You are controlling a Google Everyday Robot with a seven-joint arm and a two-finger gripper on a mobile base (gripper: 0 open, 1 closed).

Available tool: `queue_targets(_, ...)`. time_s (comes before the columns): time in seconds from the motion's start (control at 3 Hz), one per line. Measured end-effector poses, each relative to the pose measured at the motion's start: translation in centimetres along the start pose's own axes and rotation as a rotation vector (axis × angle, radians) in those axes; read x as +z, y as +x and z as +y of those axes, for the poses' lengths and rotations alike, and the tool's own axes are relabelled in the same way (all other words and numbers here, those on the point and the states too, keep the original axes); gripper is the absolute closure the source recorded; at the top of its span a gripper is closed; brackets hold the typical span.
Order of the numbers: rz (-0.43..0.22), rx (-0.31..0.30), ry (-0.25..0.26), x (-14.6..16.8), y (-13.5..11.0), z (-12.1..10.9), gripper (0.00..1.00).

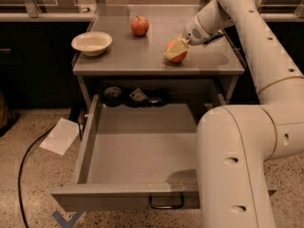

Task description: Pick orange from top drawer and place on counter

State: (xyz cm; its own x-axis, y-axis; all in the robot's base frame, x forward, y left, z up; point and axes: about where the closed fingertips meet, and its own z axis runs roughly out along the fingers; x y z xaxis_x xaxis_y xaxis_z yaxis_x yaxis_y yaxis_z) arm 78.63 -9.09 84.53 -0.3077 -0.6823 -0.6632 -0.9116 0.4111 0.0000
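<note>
The orange [179, 54] rests on the grey counter [142, 56], right of its middle. My gripper [175, 49] reaches down from the right, and its pale fingers [172, 51] are opening around the orange's left and top side. The top drawer [142, 151] is pulled fully out below the counter and its inside is mostly bare. Its dark wire handle [166, 204] shows on the front panel. My arm's large white links fill the right side of the view and hide the drawer's right wall.
A red apple [139, 25] sits at the counter's back middle. A white bowl [91, 42] sits at its left. Dark items and a packet [137, 96] lie in the back of the drawer. A sheet of paper [60, 136] and a black cable [28, 151] lie on the floor at left.
</note>
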Motion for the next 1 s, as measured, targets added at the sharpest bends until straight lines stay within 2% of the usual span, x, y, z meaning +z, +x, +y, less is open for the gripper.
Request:
queue_targets(0.67,0.000,0.000,0.000,0.01,0.00,0.00,0.11)
queue_targets(1.0,0.000,0.000,0.000,0.01,0.00,0.00,0.00)
